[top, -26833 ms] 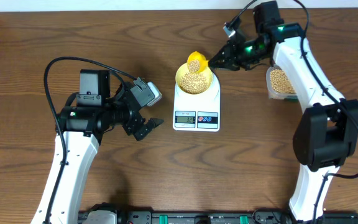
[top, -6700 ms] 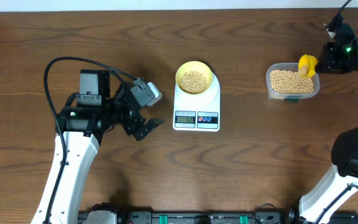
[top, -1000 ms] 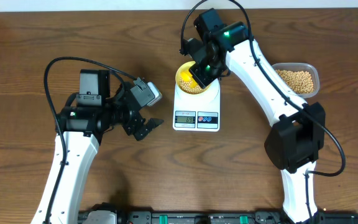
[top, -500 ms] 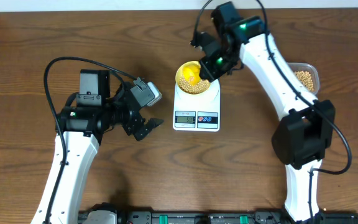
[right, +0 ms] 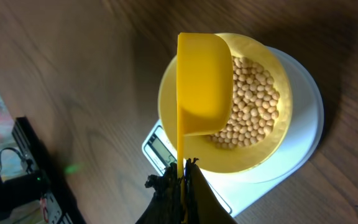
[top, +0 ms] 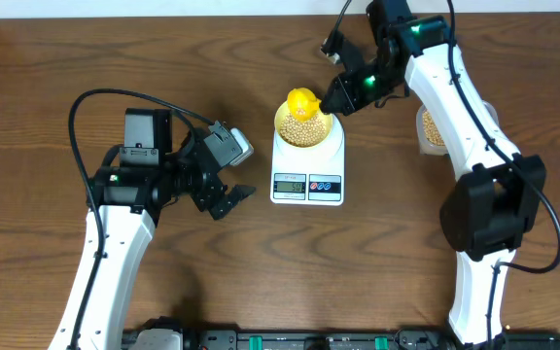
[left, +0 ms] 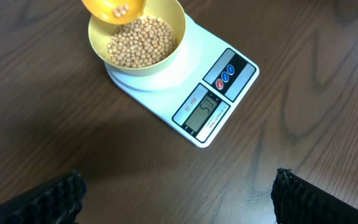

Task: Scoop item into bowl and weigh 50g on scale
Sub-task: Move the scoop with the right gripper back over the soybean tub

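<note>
Right pincer [top: 337,97] clamps the scoop [top: 302,101], its cup pointing left over the bowl [top: 279,123]; left pincer [top: 229,201] open.

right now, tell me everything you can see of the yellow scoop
The scoop is glossy yellow plastic, a rounded cup on a thin flat handle. The right end effector is shut on the handle, holding it tilted over the bowl on the scale. A few beans lie inside.

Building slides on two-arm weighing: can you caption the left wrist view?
A yellow scoop with a few beans left, above the bean-filled bowl on the white scale.
</note>
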`<move>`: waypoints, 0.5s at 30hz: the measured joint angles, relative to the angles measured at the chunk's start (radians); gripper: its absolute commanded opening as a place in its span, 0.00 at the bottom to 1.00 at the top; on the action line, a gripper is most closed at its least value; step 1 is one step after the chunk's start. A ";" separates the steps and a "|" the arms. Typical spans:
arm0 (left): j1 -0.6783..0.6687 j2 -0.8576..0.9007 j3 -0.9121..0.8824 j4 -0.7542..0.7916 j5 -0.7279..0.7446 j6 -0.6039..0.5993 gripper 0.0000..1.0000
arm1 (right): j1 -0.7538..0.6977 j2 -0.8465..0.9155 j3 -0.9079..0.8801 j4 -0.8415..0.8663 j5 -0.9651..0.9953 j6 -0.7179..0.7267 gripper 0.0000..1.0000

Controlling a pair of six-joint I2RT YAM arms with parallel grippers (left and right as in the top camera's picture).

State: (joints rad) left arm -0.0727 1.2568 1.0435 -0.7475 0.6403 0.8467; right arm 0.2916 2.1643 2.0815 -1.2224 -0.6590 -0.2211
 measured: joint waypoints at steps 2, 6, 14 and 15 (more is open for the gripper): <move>0.000 0.000 0.000 0.000 0.000 0.000 0.98 | -0.003 -0.017 0.000 0.000 -0.003 -0.002 0.01; 0.000 0.000 0.000 0.000 0.000 0.000 0.97 | -0.026 -0.052 0.000 0.000 -0.008 -0.003 0.01; 0.000 0.000 0.000 0.000 0.000 0.000 0.98 | -0.124 -0.110 0.000 -0.009 -0.024 -0.003 0.01; 0.000 0.000 0.000 0.000 0.000 0.000 0.97 | -0.141 -0.118 0.000 -0.010 -0.026 -0.003 0.01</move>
State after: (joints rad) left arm -0.0727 1.2568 1.0435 -0.7475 0.6407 0.8467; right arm 0.1509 2.0460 2.0815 -1.2324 -0.6849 -0.2237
